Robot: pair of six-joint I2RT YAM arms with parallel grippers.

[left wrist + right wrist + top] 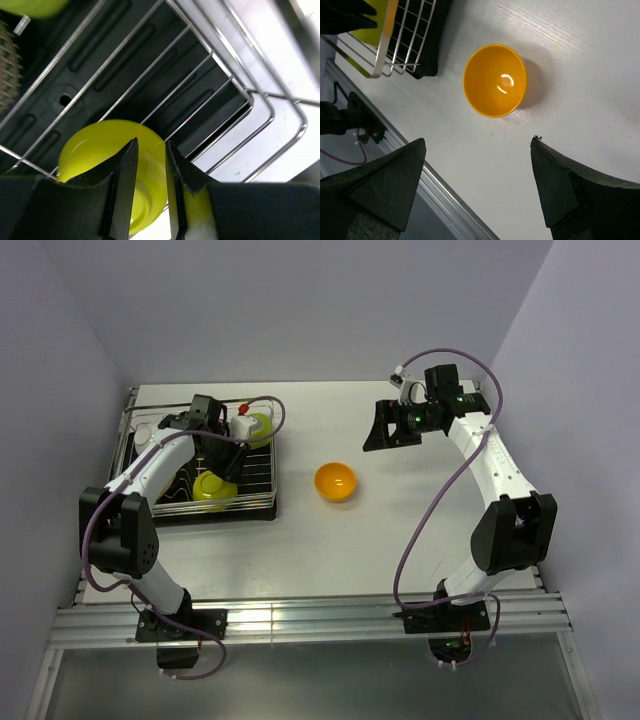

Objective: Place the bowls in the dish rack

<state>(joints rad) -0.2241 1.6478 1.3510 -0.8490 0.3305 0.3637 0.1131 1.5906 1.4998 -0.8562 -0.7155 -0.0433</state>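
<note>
The chrome wire dish rack (262,472) on its black tray stands at the left. A lime bowl (211,487) lies in its front part, and a white bowl (146,435) sits at its left end. My left gripper (228,472) reaches down into the rack. In the left wrist view its jaws (151,142) are nearly closed on the wall of the lime bowl (100,150). The orange bowl (335,481) stands upright on the table, right of the rack. My right gripper (385,430) hovers wide open and empty, above and to the right of it (495,80). The black bowl is not visible.
A second lime object (260,427) sits at the rack's back right corner. The rack's front corner (395,55) shows in the right wrist view. An aluminium rail (300,620) runs along the table's near edge. Walls close in on both sides.
</note>
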